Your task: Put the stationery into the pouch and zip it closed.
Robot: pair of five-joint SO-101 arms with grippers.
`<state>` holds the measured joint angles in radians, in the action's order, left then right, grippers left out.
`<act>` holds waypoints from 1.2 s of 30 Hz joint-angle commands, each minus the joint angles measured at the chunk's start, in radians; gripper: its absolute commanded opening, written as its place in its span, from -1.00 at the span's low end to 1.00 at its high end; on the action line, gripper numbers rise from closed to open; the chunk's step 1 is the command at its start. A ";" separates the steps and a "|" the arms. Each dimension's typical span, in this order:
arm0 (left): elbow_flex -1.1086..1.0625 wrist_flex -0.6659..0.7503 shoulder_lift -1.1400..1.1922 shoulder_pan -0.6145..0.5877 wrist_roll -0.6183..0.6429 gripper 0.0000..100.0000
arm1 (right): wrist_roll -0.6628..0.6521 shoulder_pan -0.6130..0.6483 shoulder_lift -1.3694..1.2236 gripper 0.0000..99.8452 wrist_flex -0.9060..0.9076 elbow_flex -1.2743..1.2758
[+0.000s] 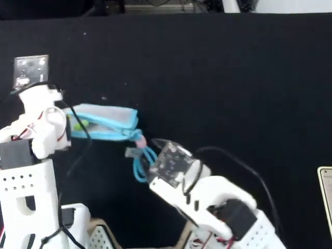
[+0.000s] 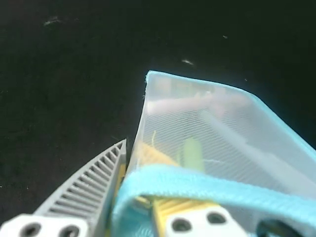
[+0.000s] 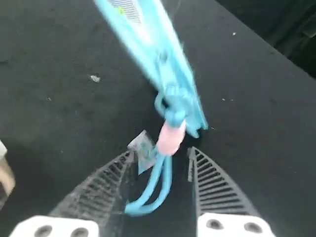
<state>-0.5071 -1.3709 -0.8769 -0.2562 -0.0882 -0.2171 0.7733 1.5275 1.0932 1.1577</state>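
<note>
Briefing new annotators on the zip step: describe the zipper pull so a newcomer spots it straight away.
On the black table is a pale blue mesh pouch, toward the left side in the high view. At its right end hangs the zipper pull, between the open fingers of the right gripper. It alone has a pink bead with a blue cord loop trailing from it.

Left of centre on black cloth table (image 1: 233,78) was translucent mesh pouch w/ blue fabric trim (image 1: 106,120), w/ green pen-shaped stationery (image 2: 192,153) inside. The left gripper (image 1: 67,126) clamped its left end. At its right end was the right gripper (image 3: 160,153), blue looped zip cord (image 3: 153,190) btwn its spread fingers. A square circuit board was mounted on the left arm.
</note>
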 commanded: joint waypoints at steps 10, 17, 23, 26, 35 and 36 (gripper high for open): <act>0.001 0.046 -0.017 -0.025 0.009 -0.94 | 0.101 0.021 0.015 -0.52 -0.307 0.186; -0.028 0.040 -0.017 0.058 -0.035 -0.94 | 0.100 0.018 0.005 -0.52 -0.445 0.197; -0.038 0.044 -0.017 0.074 -0.077 -0.94 | -0.011 0.020 0.004 -0.53 -0.460 0.232; -0.038 0.044 -0.017 0.074 -0.077 -0.94 | -0.044 0.020 0.004 -0.57 -0.456 0.236; -0.038 0.041 -0.017 0.074 -0.075 -0.94 | -0.181 0.015 0.015 -0.98 -0.453 0.228; -0.038 0.041 -0.017 0.074 -0.075 -0.94 | -0.176 0.015 0.015 -0.97 -0.453 0.228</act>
<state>-0.5531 -1.3418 -0.8830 -0.2010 -0.1527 -0.3767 0.7810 1.5290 0.6590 1.3970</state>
